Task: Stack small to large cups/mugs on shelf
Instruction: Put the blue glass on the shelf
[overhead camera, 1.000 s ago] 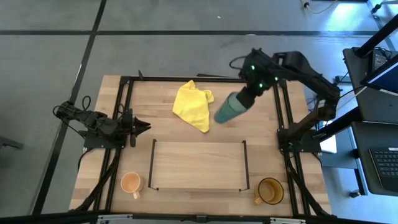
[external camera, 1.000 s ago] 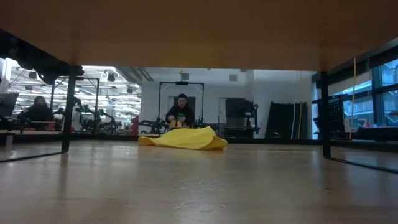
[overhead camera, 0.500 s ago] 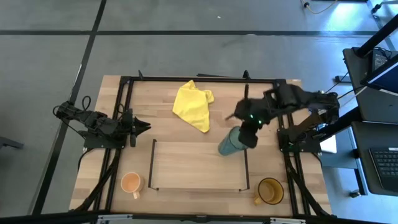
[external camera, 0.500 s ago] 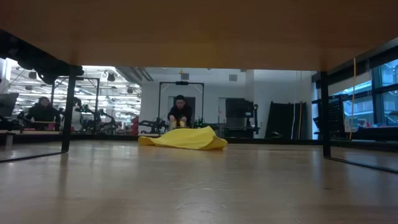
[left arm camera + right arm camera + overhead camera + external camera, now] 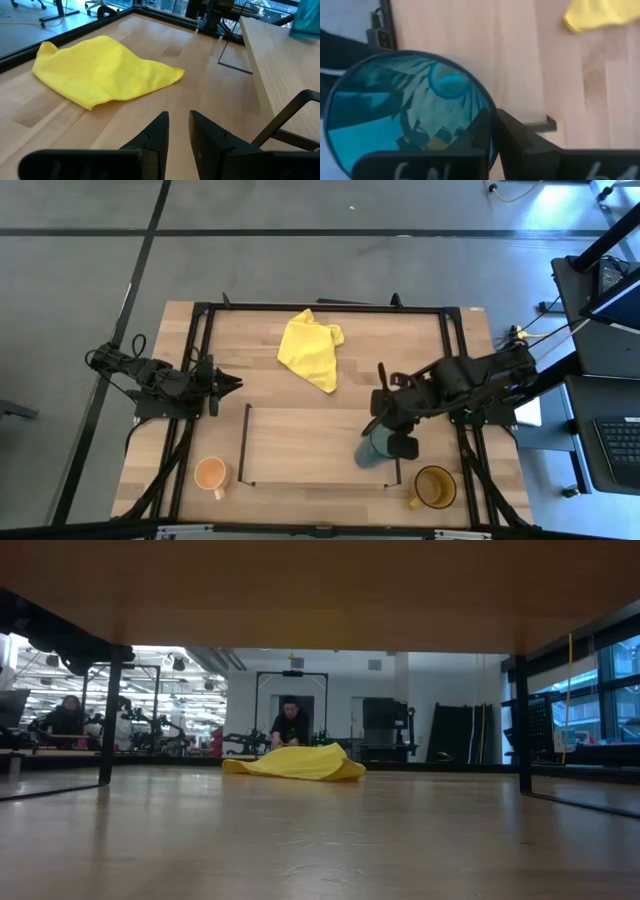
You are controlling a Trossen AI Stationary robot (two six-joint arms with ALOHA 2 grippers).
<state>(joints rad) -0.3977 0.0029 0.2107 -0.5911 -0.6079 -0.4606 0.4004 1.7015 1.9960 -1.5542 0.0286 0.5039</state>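
Over the shelf's right end, the right gripper has its fingers clamped on the teal tumbler's rim; left gripper waits by the table's left edge, fingers nearly together.

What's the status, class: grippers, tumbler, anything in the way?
Right gripper shut on teal tumbler, over shelf's right end. Left gripper parked at table's left. Both mugs off the shelf. Nothing on the shelf board.
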